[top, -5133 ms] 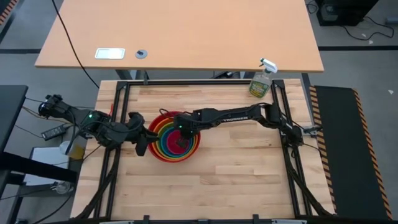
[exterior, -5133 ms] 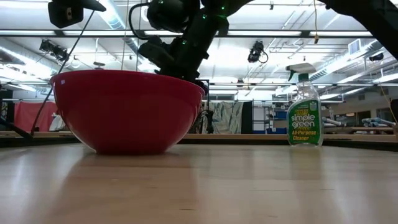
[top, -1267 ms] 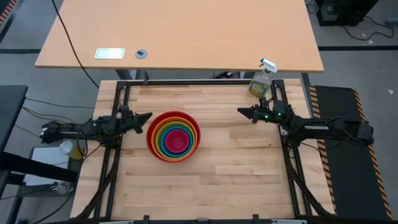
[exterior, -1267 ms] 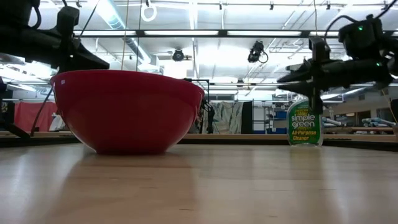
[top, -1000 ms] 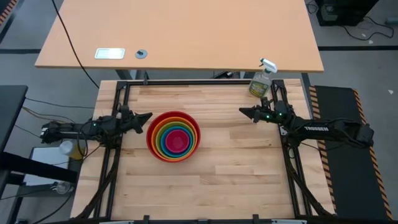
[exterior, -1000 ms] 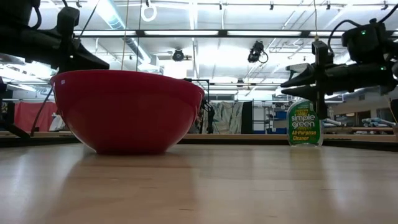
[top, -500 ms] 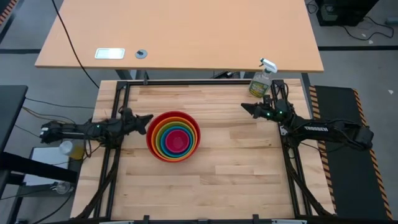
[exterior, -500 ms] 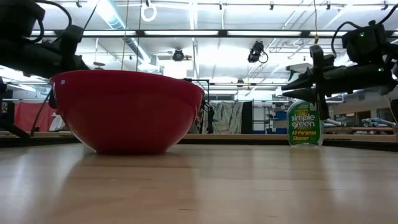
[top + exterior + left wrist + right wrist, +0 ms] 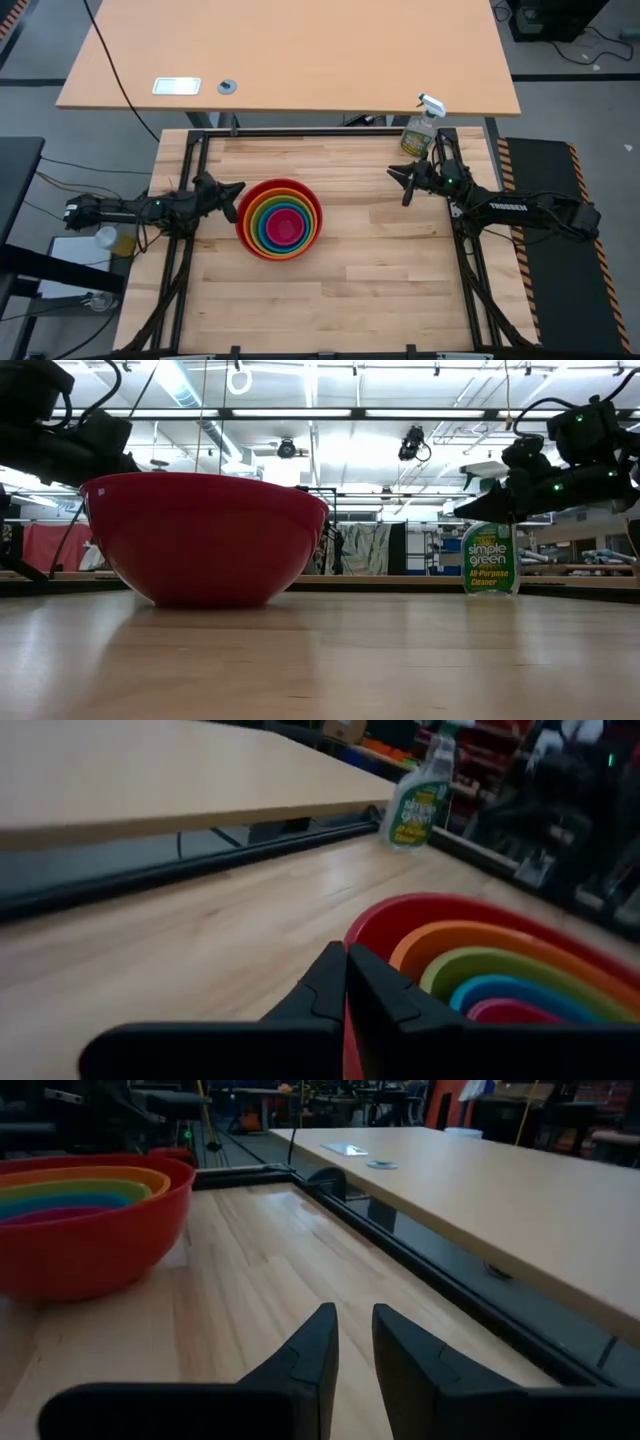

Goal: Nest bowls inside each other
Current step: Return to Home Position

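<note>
The bowls sit nested in one stack (image 9: 268,240) on the wooden table, left of centre: red outermost (image 9: 205,540), then orange, lime green and blue, with pink (image 9: 286,226) innermost. The red bowl rests on its base. My left gripper (image 9: 238,188) is shut and points level at the stack from the table's left, its tips (image 9: 346,960) just short of the red rim (image 9: 420,912). My right gripper (image 9: 400,182) hovers near the table's far right, pointing left toward the stack. Its fingers (image 9: 355,1325) stand a narrow gap apart with nothing between them.
A clear spray bottle (image 9: 420,130) with a green label stands at the far right corner, just behind my right gripper. Black frame rails (image 9: 300,133) border the table. A tan desk (image 9: 290,60) lies beyond the far edge. Bare wood spans the near half.
My right gripper has rolled about its own axis: its fingers stood one above the other and now lie side by side. My left gripper has moved down to beside the red bowl and turned. The bowls have not moved.
</note>
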